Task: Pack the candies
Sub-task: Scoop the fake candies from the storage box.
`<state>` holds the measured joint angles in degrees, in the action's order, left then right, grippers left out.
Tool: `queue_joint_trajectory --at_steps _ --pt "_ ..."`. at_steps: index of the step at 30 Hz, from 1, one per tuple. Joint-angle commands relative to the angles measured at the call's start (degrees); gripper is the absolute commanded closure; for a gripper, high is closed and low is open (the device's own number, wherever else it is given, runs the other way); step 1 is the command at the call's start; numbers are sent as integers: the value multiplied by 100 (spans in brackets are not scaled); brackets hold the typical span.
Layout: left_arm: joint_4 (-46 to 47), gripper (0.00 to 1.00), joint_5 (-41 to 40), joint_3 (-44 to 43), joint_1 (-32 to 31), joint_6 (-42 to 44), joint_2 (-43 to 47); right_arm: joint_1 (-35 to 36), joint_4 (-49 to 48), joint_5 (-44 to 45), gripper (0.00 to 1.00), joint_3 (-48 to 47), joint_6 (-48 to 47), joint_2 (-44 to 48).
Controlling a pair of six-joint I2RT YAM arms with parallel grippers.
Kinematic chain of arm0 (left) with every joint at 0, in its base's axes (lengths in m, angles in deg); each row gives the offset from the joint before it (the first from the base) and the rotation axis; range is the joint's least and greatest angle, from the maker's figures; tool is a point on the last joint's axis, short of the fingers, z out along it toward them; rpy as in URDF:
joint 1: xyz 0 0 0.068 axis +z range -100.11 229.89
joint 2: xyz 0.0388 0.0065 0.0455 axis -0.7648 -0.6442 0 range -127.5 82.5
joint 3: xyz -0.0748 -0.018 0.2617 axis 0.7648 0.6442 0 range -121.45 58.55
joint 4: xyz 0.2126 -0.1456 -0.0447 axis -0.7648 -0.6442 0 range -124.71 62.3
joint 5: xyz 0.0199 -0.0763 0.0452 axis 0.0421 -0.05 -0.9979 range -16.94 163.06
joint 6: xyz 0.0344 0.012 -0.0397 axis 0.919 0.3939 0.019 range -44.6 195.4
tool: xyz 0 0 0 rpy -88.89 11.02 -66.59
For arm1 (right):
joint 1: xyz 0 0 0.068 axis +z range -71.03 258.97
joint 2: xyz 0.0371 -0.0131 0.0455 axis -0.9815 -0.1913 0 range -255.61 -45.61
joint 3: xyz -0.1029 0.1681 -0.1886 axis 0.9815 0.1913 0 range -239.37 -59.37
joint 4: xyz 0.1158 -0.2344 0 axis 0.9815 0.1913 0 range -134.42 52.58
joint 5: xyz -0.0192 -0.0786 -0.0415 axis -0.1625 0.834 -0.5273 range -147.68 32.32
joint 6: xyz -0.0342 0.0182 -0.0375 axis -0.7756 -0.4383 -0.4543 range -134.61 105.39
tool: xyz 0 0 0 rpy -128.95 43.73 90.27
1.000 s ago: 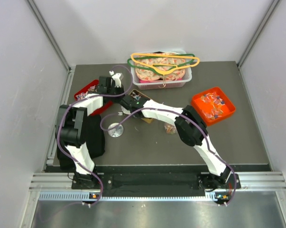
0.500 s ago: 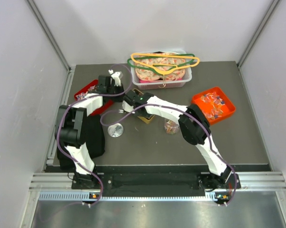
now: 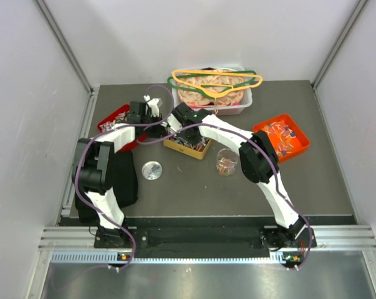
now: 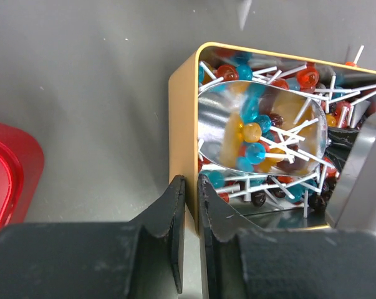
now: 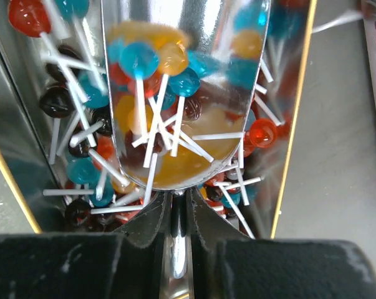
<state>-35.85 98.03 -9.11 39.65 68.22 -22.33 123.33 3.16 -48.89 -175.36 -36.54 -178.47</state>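
A yellow box (image 3: 170, 144) full of small lollipops stands mid-table. My left gripper (image 3: 158, 131) is shut on the box's left wall (image 4: 181, 124), one finger on each side, in the left wrist view (image 4: 191, 180). My right gripper (image 3: 189, 128) is shut on the handle of a metal scoop (image 5: 181, 93) in the right wrist view (image 5: 180, 198). The scoop (image 4: 262, 134) sits inside the box and holds blue, yellow and red lollipops (image 5: 139, 59). Small wrapped candies (image 3: 277, 132) lie in an orange tray (image 3: 300, 144) at the right.
A clear jar (image 3: 225, 162) with some candies stands right of the box, its round lid (image 3: 151, 169) lying to the left. A red tray (image 3: 113, 118) is at the far left. A clear bin (image 3: 237, 106) with coloured hangers on top stands at the back.
My right arm has turned with the scoop, still over the yellow box. The box and the jar, partly covered before, show more. The left arm has held still.
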Motion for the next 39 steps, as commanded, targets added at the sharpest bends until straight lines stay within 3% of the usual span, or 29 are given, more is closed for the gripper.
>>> queue_joint_trajectory --at_steps 1,15,31,39 --pt "164 100 1045 -63 -163 -178 394 -77 -679 -80 100 -180 261 128" --pt "252 100 729 -28 -171 -161 376 29 -1276 386 100 1033 -355 1349" --pt "348 100 491 25 -198 -108 288 91 -1602 869 100 1183 -812 1807" --pt "313 100 333 25 -198 -56 271 90 -1628 571 100 1473 -813 2342"
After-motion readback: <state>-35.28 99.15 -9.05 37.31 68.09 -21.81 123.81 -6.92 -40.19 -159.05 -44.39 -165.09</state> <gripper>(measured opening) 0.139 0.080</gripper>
